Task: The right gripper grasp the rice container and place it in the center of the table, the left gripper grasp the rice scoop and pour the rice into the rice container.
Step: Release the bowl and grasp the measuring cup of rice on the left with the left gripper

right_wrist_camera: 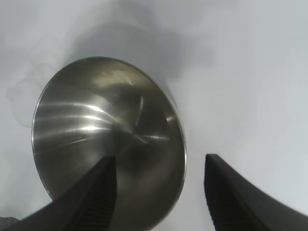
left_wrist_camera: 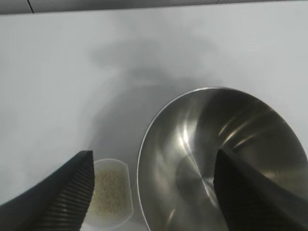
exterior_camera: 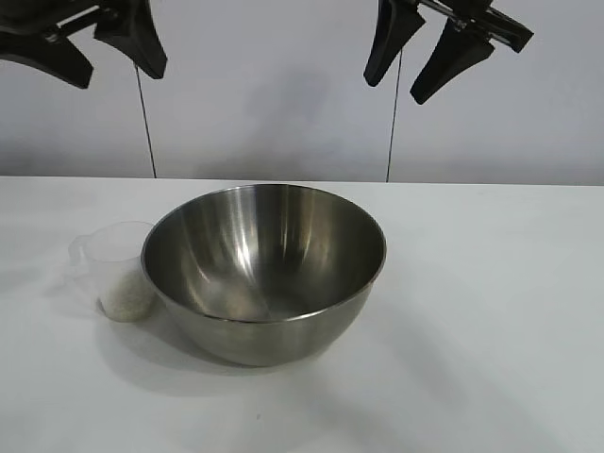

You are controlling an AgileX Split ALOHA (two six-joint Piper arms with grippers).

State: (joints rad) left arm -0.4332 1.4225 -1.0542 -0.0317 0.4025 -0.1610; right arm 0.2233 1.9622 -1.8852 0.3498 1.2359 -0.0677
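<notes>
Standing near the middle of the table [exterior_camera: 491, 311], the rice container [exterior_camera: 264, 269] was the largest thing in the scene: a wide, shiny steel bowl with a thin rim, upright and, as far as could be seen, empty inside. Just beside it on the left, touching or nearly touching its wall, stood the rice scoop [exterior_camera: 118, 269], a small clear plastic cup with a side handle turned away to the left and a low heap of rice [exterior_camera: 127, 297] in its bottom.

Both arms hung high above the far side of the table. The left gripper [exterior_camera: 94, 47] was spread wide and empty, up at the far left; the right gripper [exterior_camera: 420, 57] also hung with its jaws apart, holding nothing, above the bowl's right side.

The bowl appeared already placed, so the step in hand seemed to be the scoop. To do it well, the left gripper would need to descend on the cup's free left side, clear of the bowl's rim, close gently on the thin plastic, and keep it level until over the bowl.
</notes>
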